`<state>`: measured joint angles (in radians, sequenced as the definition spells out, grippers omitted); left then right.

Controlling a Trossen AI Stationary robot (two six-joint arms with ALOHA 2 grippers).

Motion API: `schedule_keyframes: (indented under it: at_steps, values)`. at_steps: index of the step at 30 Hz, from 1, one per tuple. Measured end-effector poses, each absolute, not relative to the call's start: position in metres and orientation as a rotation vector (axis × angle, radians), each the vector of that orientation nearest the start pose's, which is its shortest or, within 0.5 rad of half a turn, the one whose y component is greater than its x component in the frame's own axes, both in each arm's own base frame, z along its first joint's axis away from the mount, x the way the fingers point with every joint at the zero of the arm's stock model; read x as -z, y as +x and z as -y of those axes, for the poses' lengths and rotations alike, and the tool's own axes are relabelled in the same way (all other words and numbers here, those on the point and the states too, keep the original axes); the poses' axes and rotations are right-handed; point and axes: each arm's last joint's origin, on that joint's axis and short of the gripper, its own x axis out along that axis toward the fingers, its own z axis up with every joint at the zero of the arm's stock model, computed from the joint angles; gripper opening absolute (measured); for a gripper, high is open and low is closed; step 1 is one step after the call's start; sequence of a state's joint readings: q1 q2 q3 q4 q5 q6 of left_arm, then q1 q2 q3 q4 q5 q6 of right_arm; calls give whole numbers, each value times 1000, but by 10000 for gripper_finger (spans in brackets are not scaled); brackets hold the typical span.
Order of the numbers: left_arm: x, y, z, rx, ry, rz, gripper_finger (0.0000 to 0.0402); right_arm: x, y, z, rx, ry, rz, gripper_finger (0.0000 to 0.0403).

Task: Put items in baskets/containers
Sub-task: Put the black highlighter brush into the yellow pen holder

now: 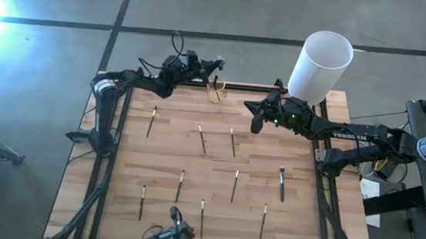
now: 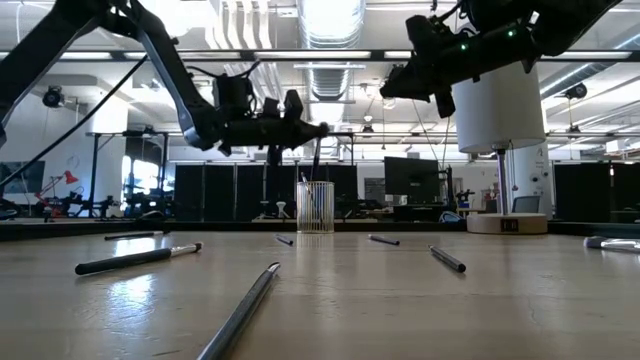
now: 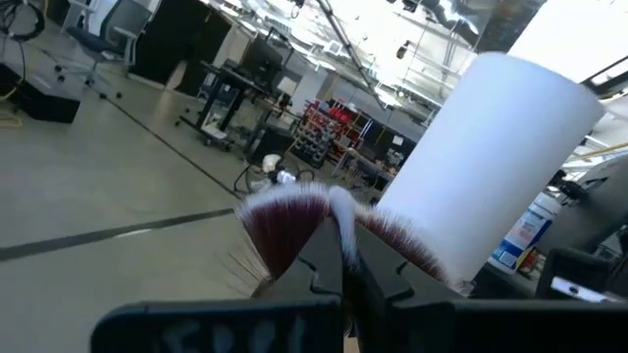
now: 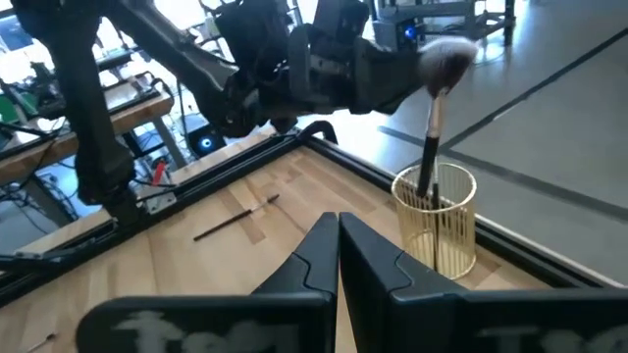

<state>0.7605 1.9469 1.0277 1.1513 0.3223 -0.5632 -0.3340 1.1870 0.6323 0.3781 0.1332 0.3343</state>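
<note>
The left pincer hangs over the gold wire cup at the upper middle of the high view, closed on the fluffy-headed brush. In the right wrist view that brush stands nearly upright, its handle end already inside the cup's rim and its head up beside the fingers. The coming move turns on this: the brush's long axis is about in line with the cup's opening directly below, so it only needs letting go. The left arm is plainly the nearer one. The right pincer waits just right of the cup, above the desk; its fingers look pressed together and empty, though the angle is poor. The tall white cylinder stands at upper right, clear of the drop. The other brushes lie scattered flat across the desk, mostly lengthwise toward the frame's bottom
</note>
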Motion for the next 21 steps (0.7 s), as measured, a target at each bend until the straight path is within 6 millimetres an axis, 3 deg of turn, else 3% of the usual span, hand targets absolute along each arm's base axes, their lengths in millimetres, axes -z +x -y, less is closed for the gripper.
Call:
schedule_keyframes:
  at_steps: [21]
  values:
    - [-196,301,-278,-498,-435,194,0,-253,241,88,491,333,-101,8]
